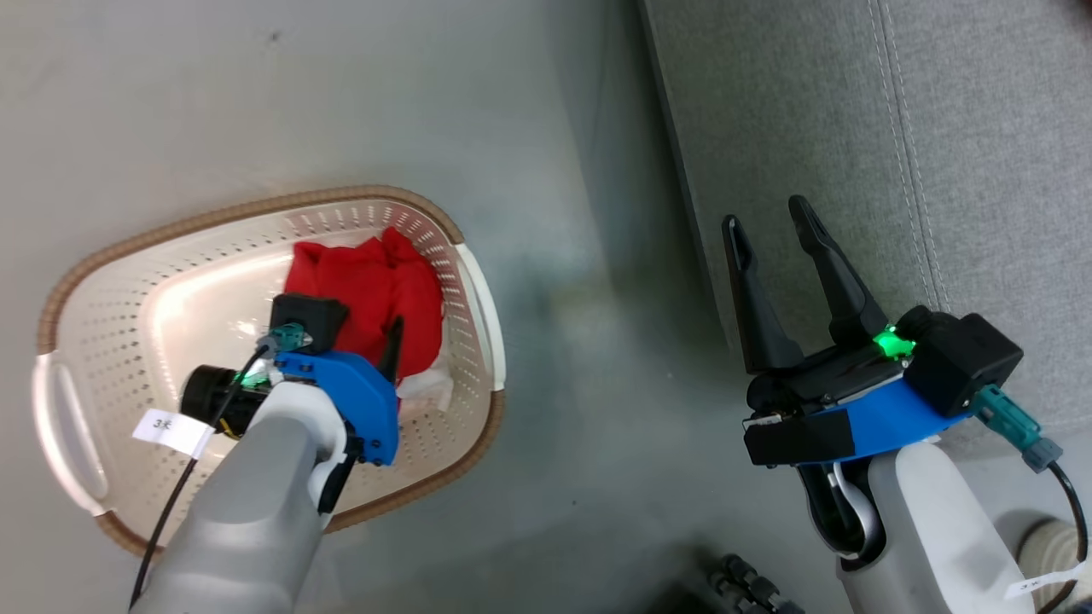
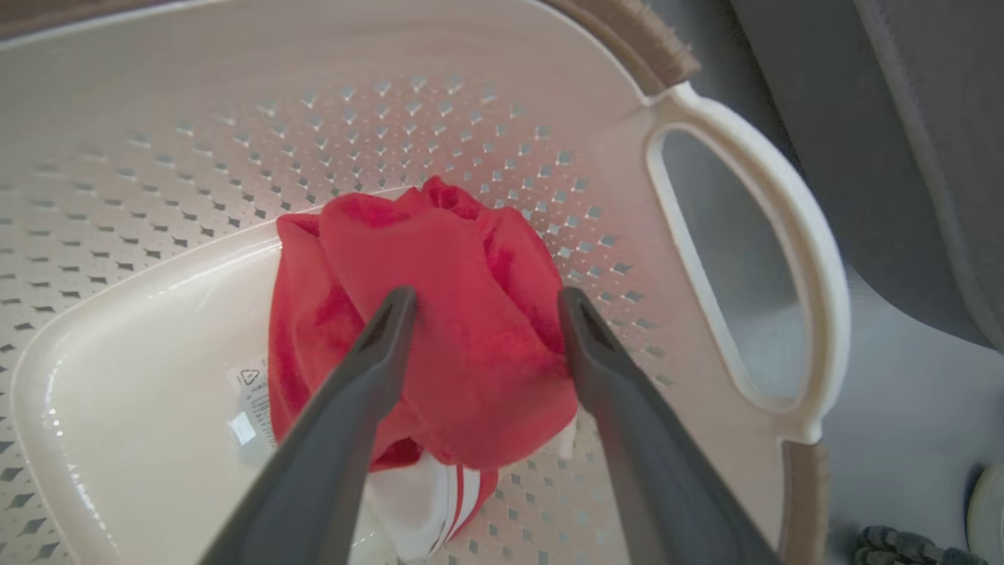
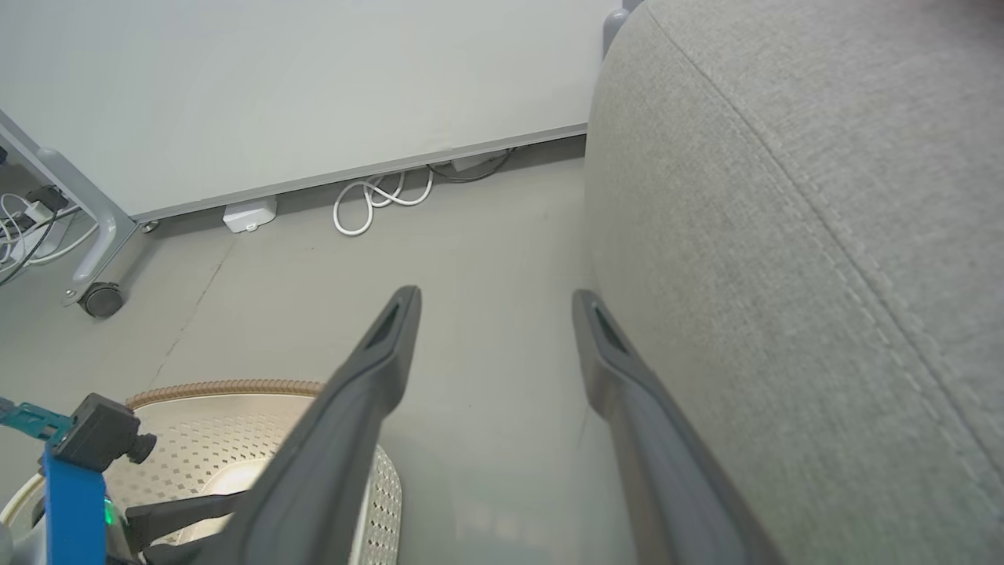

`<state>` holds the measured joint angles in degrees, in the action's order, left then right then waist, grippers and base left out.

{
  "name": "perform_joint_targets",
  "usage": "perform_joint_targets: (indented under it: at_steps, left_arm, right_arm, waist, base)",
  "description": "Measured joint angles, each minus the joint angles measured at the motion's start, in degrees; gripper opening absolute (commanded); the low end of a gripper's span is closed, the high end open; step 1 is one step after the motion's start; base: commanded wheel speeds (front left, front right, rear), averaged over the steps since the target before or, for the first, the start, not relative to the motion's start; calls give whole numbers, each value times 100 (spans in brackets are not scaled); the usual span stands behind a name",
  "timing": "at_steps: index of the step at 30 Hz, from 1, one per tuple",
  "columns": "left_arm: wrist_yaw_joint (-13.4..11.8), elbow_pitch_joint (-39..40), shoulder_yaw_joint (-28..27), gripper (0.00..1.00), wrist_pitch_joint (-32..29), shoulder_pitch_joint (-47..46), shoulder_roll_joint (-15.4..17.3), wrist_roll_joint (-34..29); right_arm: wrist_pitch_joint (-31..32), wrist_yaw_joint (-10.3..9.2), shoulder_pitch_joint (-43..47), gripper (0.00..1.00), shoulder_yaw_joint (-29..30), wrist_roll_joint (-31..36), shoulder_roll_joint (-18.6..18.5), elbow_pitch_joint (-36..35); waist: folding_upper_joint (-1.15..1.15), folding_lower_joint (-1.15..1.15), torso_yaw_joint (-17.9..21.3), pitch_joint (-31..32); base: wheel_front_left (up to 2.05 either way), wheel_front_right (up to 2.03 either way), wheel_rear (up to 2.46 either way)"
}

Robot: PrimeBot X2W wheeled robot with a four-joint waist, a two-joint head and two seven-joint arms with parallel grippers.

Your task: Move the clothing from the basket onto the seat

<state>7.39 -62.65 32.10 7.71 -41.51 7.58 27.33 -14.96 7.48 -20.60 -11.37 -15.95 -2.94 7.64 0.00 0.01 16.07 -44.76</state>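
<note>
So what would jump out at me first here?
The bright red soft fabric clothing stands out, bunched at one end of the cream-white perforated plastic basket on the grey floor, with the left gripper open around it. To the right is the big grey upholstered seat, with the right gripper open and empty at its edge.

A pale board on a wheeled frame stands just clear of the grey floor (image 3: pixel 486 235). At the board's foot lies a looped white cable (image 3: pixel 369 205). A small white box (image 3: pixel 249 214) sits just beside it, also at the board's foot. Further left along the board, a grey frame leg (image 3: pixel 98 251) stands on a black caster (image 3: pixel 100 299), with loose wires (image 3: pixel 23 216) behind it.
</note>
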Motion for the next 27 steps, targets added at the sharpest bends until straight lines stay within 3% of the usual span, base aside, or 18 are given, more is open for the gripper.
perform_joint_targets:
  at_steps: [8, 12, 13, 14, 15, 27]
  left_arm:
    - [-533, -606, 51, 100, -186, -289, 154, -103]
    - [-634, -779, 53, 100, -343, -410, 182, -94]
    - [-627, -805, 57, 93, -350, -432, 208, -94]
    - [-614, -831, 68, 22, -350, -464, 242, -94]
    - [-588, -854, 81, 0, -353, -496, 269, -97]
    - [-333, -1022, 137, 0, -156, -578, 263, -9]
  right_arm:
    - [-5, 0, -94, 100, -92, -186, 0, -172]
    - [-5, 0, -98, 100, -134, -243, 1, -209]
    - [-5, 0, -107, 100, -141, -247, 1, -220]
    - [-5, 0, -120, 100, -145, -263, 1, -225]
    - [-5, 0, -137, 100, -149, -275, 1, -225]
    - [-7, 0, -232, 100, -196, -319, 1, -176]
  waist:
    - [0, 0, 268, -400]
    - [0, 0, 330, -556]
    - [0, 0, 339, -589]
    - [0, 0, 347, -621]
    - [0, 0, 353, -646]
    - [0, -1, 313, -596]
  base:
    - [0, 0, 0]
    - [0, 0, 0]
    - [0, 0, 0]
    - [0, 0, 0]
    - [0, 0, 0]
    - [0, 0, 0]
